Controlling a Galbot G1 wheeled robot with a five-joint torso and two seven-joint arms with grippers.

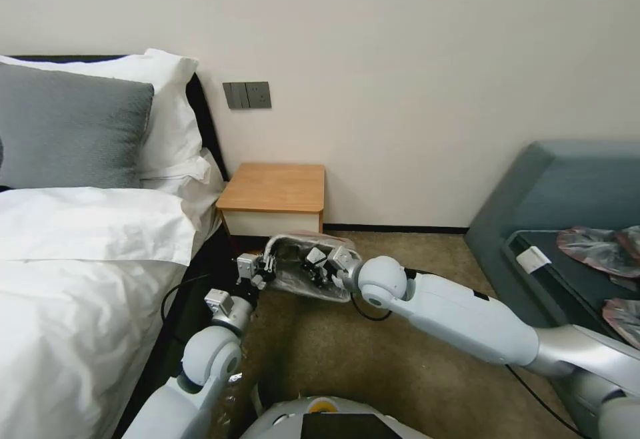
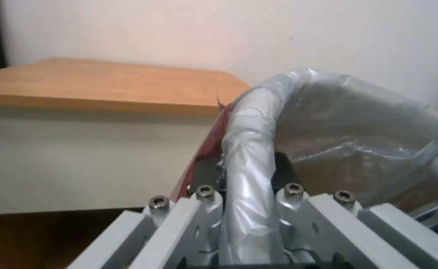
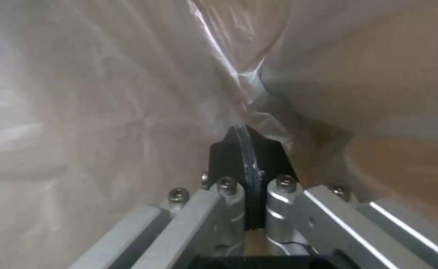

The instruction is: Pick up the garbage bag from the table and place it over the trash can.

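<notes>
Garbage bag (image 1: 301, 272) is hanging stretched open between both grippers, low over the carpet just in front of the table (image 1: 275, 189), which is sitting at twelve o'clock from it against the wall. Left gripper (image 1: 265, 267) is holding the bag's edge at nine o'clock, and in the left wrist view its fingers (image 2: 206, 209) are pinching a rolled fold of the grey plastic (image 2: 329, 123) with the pink-red rim showing alongside. Right gripper (image 1: 313, 262) is reaching in from three o'clock and sitting inside the bag's mouth; in the right wrist view its black pads (image 3: 246, 160) are pressing together with film (image 3: 104, 93) billowing all round, and a thin layer appears caught between them, though that is hard to confirm. Bed (image 1: 80, 272) is lying at nine o'clock, and a grey sofa (image 1: 553, 192) carrying flat grey-pink bags (image 1: 597, 249) is standing at three o'clock
</notes>
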